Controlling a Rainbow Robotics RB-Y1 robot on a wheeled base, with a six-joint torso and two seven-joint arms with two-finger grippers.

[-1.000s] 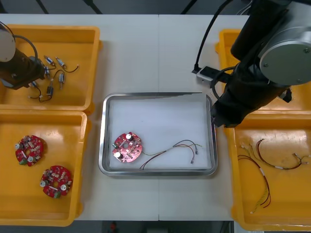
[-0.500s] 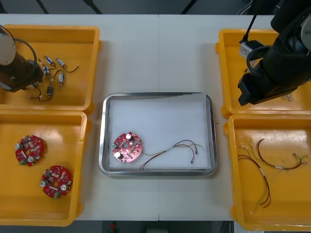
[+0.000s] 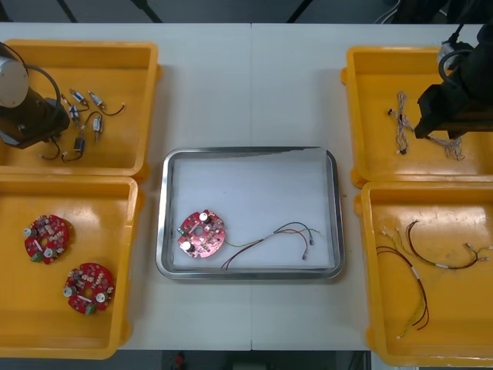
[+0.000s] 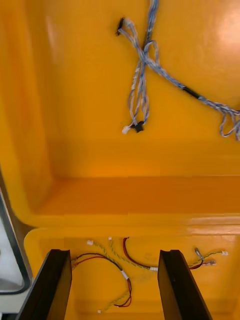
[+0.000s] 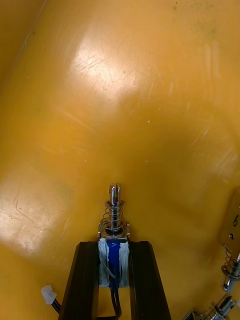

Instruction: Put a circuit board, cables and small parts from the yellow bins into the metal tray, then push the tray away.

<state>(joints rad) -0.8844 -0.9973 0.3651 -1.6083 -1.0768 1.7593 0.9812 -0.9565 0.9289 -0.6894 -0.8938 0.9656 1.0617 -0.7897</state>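
- Left end effector (image 5: 114,252) gripped a small metal part (image 5: 115,220), long axis pointing straight out of the grip; metal tray (image 3: 250,152) lay to its right
- Right end effector (image 4: 115,256) stood wide, twisted cable (image 4: 142,75) ahead of it

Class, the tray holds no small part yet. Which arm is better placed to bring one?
Left. The left pincer is shut on a small part in the far left bin. The right pincer stands open over the far right bin, above a blue-white cable.

Dark left arm (image 3: 35,123) with round silver cap (image 3: 11,81); flat black pincer fingers (image 4: 54,282)
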